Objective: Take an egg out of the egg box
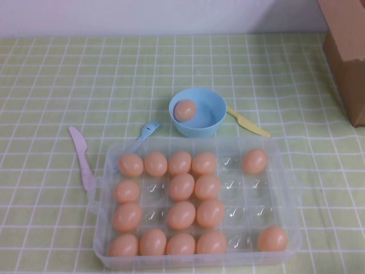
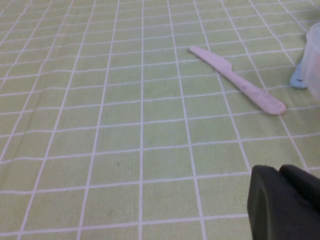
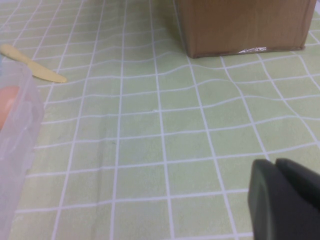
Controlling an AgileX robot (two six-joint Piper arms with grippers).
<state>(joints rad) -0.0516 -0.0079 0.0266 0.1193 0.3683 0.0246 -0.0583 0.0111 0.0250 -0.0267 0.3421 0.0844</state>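
On table near edge: egg box, most cups filled; one egg sits in bowl just behind box. Left gripper parked low over cloth beside pink knife, fingers pressed together. Right gripper low near cardboard box, jaws look pressed together too. Judgement: to pick next egg, spread jaws first, descend vertically over an egg with empty neighbouring cup, pinch gently, lift straight.
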